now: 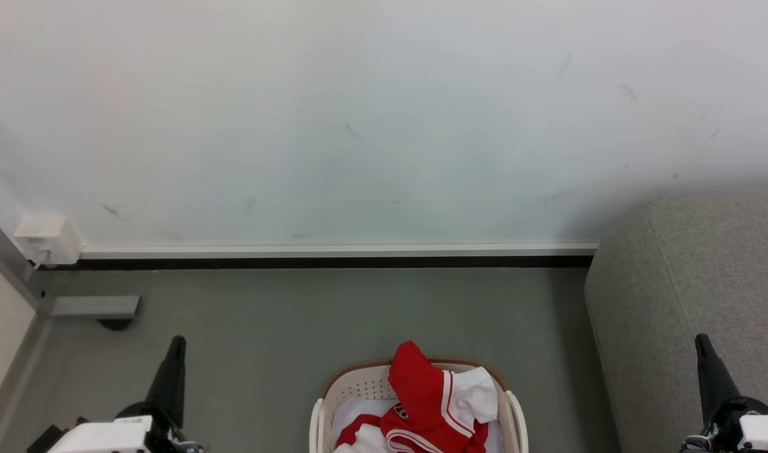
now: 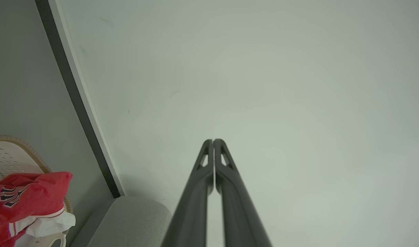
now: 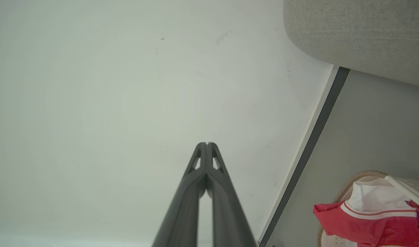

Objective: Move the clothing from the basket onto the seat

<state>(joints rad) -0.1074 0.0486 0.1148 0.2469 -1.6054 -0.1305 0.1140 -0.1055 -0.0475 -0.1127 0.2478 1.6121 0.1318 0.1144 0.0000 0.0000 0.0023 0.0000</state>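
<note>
**Clothing waiting in basket, both grippers empty**

The left gripper (image 1: 176, 343) is sitting at lower left, fingers pressed together on nothing. Between the 2 arms, the clothing (image 1: 422, 393) is lying heaped in the basket (image 1: 355, 385), red fabric rising above its far rim. The seat (image 1: 692, 283) is standing just to the right. The right gripper (image 1: 701, 341) is likewise closed and empty. The first pick seems pending: 1 gripper needs opening and lowering onto the heap.

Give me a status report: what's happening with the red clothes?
Both jaws shut, empty, either side of the basket. Clothing piled in basket, not yet on seat. No obstacle seen between them.
</note>
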